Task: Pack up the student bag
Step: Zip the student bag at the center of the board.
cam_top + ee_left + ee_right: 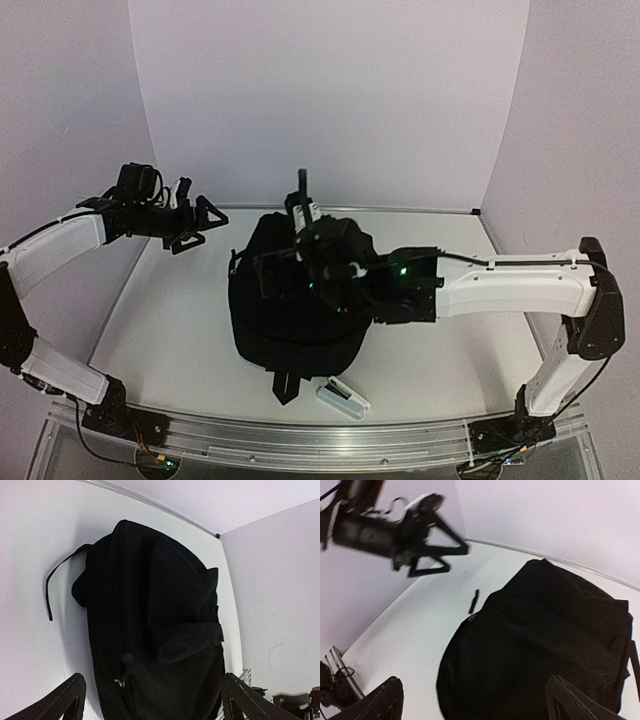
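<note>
The student bag [300, 310], a large black fabric backpack, lies in the middle of the white table, its zippers looking closed. It fills the left wrist view [155, 630] and the right wrist view [545, 640]. My left gripper [195, 225] hangs open in the air to the bag's far left, apart from it, nothing between its fingers [67, 700]. My right gripper [288, 240] hovers open over the bag's top, its fingers [580, 702] spread wide and empty. From the right wrist, the left gripper [435, 545] shows at upper left.
A small flat white and pale-green object [342, 397] lies on the table in front of the bag, beside a black strap end [285, 385]. White walls close the back and sides. A metal rail [300, 438] runs along the near edge.
</note>
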Controlling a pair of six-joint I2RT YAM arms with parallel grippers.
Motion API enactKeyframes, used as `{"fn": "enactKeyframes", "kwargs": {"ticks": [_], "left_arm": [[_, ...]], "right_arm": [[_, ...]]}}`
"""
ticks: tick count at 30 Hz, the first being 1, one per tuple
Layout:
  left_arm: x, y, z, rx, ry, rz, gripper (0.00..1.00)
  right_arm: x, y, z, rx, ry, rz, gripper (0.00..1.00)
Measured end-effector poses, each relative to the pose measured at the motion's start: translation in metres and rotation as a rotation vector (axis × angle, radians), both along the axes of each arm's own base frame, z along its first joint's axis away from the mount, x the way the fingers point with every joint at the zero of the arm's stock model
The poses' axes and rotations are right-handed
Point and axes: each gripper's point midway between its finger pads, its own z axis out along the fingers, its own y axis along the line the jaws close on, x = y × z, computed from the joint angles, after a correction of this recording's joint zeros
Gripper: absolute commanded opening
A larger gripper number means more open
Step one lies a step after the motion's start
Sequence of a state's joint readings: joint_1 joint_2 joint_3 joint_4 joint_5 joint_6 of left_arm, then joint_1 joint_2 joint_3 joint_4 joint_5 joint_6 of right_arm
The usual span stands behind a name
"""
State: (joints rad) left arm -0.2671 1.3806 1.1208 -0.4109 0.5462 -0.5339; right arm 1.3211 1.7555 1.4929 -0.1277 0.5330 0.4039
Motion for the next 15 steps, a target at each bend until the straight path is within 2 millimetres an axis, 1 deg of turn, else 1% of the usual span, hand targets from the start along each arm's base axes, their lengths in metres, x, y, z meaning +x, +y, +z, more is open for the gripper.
{"fn": "enactKeyframes", "kwargs": {"ticks": [2, 4, 7, 8, 9, 11, 13, 15], "left_arm": [[-0.019, -0.001, 0.006, -0.023, 0.007, 0.002, 0.97], [-0.039, -0.008, 0.003, -0.042, 0.040, -0.008, 0.98], [-0.068, -0.025, -0.016, -0.059, 0.133, -0.036, 0.98], [-0.078, -0.031, -0.025, -0.059, 0.170, -0.044, 0.98], [-0.087, -0.036, -0.035, -0.053, 0.206, -0.048, 0.98], [-0.106, -0.043, -0.055, -0.042, 0.281, -0.046, 0.98], [-0.121, -0.044, -0.068, -0.037, 0.335, -0.029, 0.98], [-0.131, -0.041, -0.077, -0.043, 0.371, -0.005, 0.98]], "right_arm": [[0.030, -0.019, 0.007, 0.029, 0.018, -0.052, 0.98], [0.065, -0.042, 0.006, 0.047, 0.040, -0.116, 0.98], [0.111, -0.079, -0.007, 0.050, 0.082, -0.211, 0.98], [0.122, -0.089, -0.014, 0.045, 0.097, -0.235, 0.98], [0.131, -0.099, -0.021, 0.040, 0.112, -0.258, 0.98], [0.139, -0.111, -0.032, 0.033, 0.141, -0.281, 0.98], [0.140, -0.116, -0.041, 0.031, 0.165, -0.289, 0.98], [0.138, -0.116, -0.048, 0.034, 0.185, -0.289, 0.98]]}}
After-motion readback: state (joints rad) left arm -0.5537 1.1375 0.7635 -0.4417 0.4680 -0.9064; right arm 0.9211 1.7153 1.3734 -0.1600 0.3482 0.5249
